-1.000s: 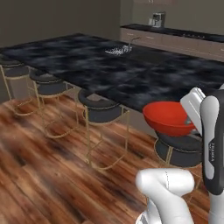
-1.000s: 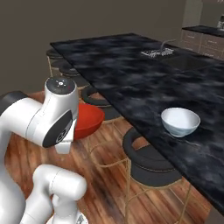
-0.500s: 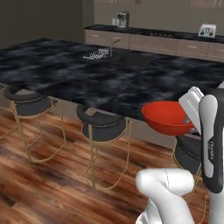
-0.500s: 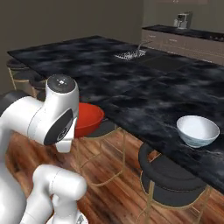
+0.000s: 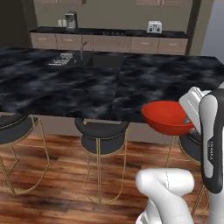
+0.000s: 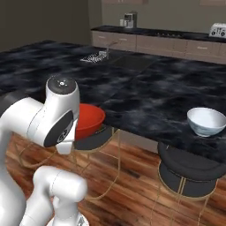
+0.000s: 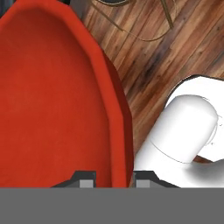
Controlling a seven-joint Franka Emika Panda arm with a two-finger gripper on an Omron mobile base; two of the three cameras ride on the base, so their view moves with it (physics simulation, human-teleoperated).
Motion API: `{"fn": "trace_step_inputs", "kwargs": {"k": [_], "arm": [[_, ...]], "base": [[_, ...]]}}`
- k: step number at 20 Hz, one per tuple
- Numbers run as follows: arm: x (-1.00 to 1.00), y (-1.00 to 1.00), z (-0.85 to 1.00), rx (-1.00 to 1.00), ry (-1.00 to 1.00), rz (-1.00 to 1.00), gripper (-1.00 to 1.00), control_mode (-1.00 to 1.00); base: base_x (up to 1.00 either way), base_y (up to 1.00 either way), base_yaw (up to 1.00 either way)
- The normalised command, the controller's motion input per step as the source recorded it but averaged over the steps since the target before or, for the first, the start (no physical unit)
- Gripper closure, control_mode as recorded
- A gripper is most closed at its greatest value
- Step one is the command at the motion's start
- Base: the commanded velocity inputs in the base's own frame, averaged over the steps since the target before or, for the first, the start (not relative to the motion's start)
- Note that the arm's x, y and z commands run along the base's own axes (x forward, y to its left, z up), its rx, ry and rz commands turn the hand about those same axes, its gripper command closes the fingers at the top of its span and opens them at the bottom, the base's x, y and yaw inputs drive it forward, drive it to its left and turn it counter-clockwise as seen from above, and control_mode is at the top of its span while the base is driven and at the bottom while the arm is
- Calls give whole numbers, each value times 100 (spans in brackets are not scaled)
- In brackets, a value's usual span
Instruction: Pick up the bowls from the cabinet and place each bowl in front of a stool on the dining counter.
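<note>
My gripper (image 7: 113, 177) is shut on the rim of the plain red bowl (image 7: 52, 100), one fingertip inside the wall and one outside. The red bowl (image 5: 166, 118) hangs level at the near edge of the black marble dining counter (image 5: 87, 87), about at counter height and above a black stool (image 5: 101, 131). From the right side, the red bowl (image 6: 88, 119) is partly hidden behind my arm. The white patterned bowl (image 6: 206, 121) stands upright on the dining counter (image 6: 145, 92) near its front edge, behind another stool (image 6: 190, 165). Cabinets are in view.
A third stool (image 5: 13, 129) stands further left. The sink (image 5: 103, 59), a faucet (image 5: 82, 46) and a dish rack (image 5: 61, 59) lie at the counter's far side. A back counter carries a toaster (image 5: 154, 27) and a coffee machine (image 5: 71, 19). Wooden floor lies below.
The whole picture has shifted, so the base has moved: the dining counter now lies squarer ahead. The red bowl stays in my gripper; the white bowl has not moved on the counter.
</note>
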Motion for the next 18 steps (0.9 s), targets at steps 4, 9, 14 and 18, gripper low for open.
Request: {"fn": "trace_step_inputs", "kwargs": {"k": [4, 9, 14, 18], "arm": [[0, 0, 0, 0, 0, 0, 100, 100], [0, 0, 0, 0, 0, 0, 100, 100], [0, 0, 0, 0, 0, 0, 100, 100], [0, 0, 0, 0, 0, 0, 100, 100]], "base": [[22, 100, -49], [43, 100, -42], [69, 83, -25], [80, 5, -3]]}}
